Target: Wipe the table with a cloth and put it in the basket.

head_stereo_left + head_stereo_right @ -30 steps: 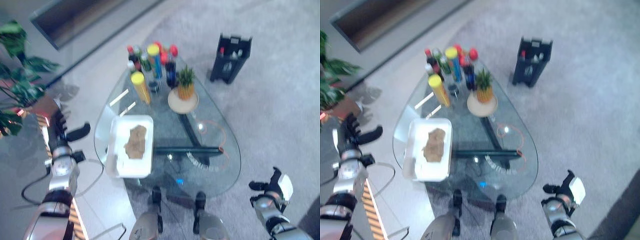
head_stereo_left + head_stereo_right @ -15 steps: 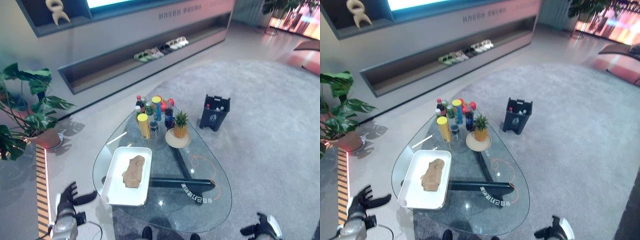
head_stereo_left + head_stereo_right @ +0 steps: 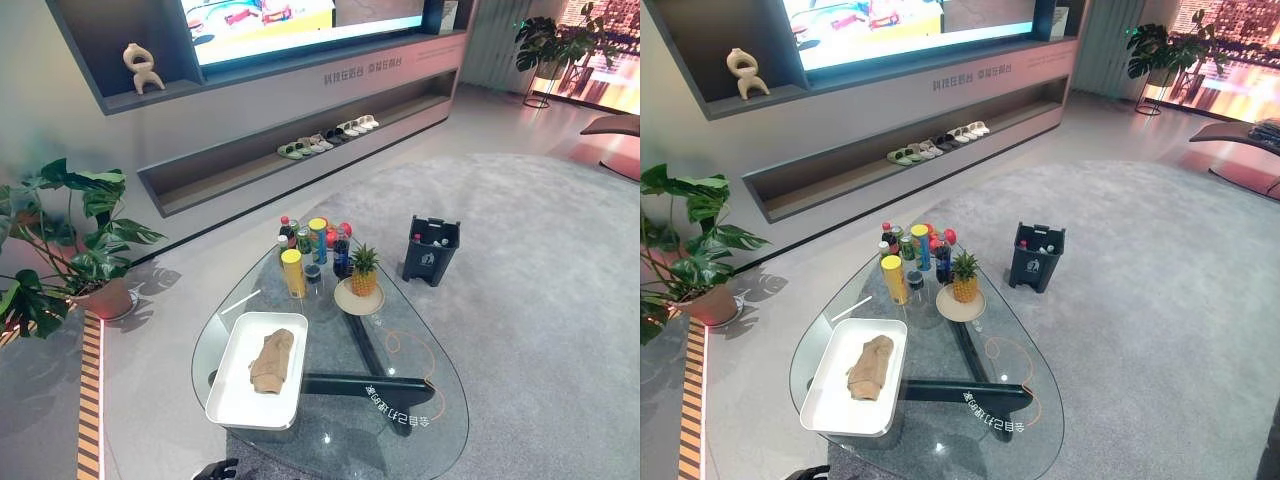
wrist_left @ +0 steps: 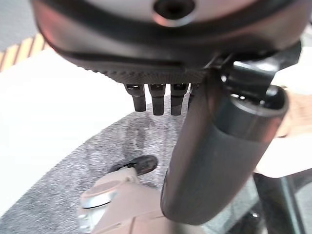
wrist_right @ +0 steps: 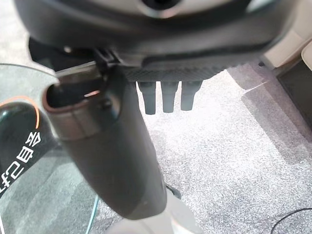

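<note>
A crumpled tan cloth (image 3: 271, 360) lay lengthwise in a white rectangular tray (image 3: 232, 405) on the near-left part of a rounded glass table (image 3: 440, 375) with a dark base. Towards the table's far end stood a cluster of colourful bottles and cans (image 3: 314, 240), a yellow cylindrical can (image 3: 292, 273) just in front of them, and a small pineapple (image 3: 363, 270) on a round beige plate (image 3: 345, 297) to the right. An orange cord (image 3: 412, 352) looped on the glass near the right edge. A dark open-topped basket (image 3: 431, 250) sat on the grey carpet, beyond the table to the right and well apart from the cloth. The left hand (image 4: 214, 146) hung low at the table's near-left edge, its fingers (image 4: 158, 100) straight and side by side, holding nothing. The right hand (image 5: 105, 146) hung beside the table's right edge over the carpet, its fingers (image 5: 168, 97) likewise straight and empty
</note>
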Robot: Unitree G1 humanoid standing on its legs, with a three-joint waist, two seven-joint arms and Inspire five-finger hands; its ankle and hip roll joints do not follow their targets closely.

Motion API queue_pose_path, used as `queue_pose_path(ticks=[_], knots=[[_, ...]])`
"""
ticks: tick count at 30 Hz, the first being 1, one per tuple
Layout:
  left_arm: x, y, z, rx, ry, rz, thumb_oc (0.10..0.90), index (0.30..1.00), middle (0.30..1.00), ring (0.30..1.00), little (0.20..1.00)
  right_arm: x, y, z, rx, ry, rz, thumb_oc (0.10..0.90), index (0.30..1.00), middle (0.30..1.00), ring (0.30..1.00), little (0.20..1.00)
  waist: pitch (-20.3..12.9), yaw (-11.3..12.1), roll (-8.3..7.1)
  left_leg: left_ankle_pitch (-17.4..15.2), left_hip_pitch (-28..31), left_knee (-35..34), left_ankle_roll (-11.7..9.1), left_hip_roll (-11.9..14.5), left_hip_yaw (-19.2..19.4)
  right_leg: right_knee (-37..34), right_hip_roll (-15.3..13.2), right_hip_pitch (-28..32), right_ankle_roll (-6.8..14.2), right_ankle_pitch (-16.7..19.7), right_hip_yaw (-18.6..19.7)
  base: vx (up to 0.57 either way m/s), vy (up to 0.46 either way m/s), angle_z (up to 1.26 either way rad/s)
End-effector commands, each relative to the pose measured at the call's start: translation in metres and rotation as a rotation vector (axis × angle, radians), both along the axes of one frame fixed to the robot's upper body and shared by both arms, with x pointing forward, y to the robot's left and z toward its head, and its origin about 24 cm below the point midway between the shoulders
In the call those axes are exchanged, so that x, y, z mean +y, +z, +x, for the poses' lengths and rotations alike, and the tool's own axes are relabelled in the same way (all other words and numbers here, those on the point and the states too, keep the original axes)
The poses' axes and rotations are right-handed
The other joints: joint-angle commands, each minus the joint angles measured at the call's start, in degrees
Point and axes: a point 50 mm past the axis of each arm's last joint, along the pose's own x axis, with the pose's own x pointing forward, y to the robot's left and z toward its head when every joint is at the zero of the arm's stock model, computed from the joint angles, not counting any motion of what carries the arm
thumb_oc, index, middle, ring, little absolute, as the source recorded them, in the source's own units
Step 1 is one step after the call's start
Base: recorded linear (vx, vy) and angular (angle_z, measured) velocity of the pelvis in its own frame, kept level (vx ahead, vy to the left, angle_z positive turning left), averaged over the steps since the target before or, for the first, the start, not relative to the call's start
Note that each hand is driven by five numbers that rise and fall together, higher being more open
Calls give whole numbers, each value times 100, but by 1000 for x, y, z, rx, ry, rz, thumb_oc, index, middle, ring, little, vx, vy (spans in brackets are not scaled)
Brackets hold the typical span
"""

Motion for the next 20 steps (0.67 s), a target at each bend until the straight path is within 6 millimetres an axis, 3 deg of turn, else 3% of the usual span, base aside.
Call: queue_pose_path(ticks=[1,7,20], knots=[[17,9,27,23,-45,35,800,900,900,900,900,-5,6,24,0,83,-42,800,900,900,900,900,208,88,-101,-461,442,39,-156,54,278,204,-187,25,198,13,93,39,-4,-1],[10,5,18,112,-85,-10,800,900,900,900,900,1,5,26,21,119,-21,800,900,900,900,900,204,63,-101,-495,480,39,-122,29,221,244,-154,19,165,-34,177,48,2,-1],[3,4,25,98,-102,-11,800,900,900,900,900,8,2,27,36,142,-8,800,900,900,900,900,230,32,-78,-527,500,39,-86,-19,157,211,-170,21,159,-7,256,1,3,0]])
